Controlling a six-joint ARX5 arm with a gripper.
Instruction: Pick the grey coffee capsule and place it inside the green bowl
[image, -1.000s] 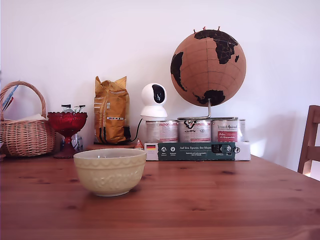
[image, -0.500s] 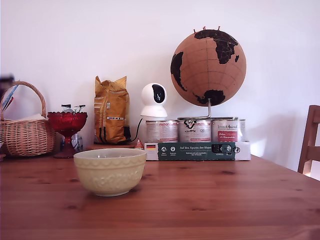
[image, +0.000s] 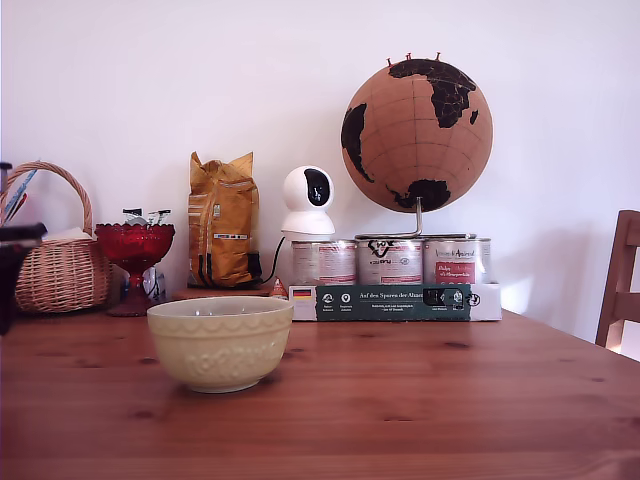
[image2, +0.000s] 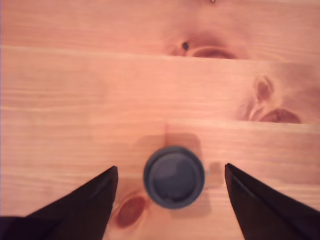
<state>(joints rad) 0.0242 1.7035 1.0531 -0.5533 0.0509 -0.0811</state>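
Since the earlier frame, a dark part of my arm (image: 14, 262) has come into the exterior view at its left edge, at about nine o'clock, in front of the wicker basket (image: 55, 270); nothing else on the table (image: 420, 400) has shifted.

Wrist view: my pincer (image2: 171, 176) stands wide, its two dark fingers (image2: 87, 200) spread with clear wood showing on each side of the grey coffee capsule (image2: 174, 176). The capsule sits on the table, round face up, between the fingers and touching neither.

Exterior view: the green bowl (image: 220, 342) stands upright on the table, at about seven o'clock from the picture's centre. The capsule is not visible in this view. Behind the bowl, at ten o'clock, stands the red footed dish (image: 134, 262), just beside the basket. At one o'clock the cork globe (image: 416, 135) rests above a row of tins (image: 390, 261).
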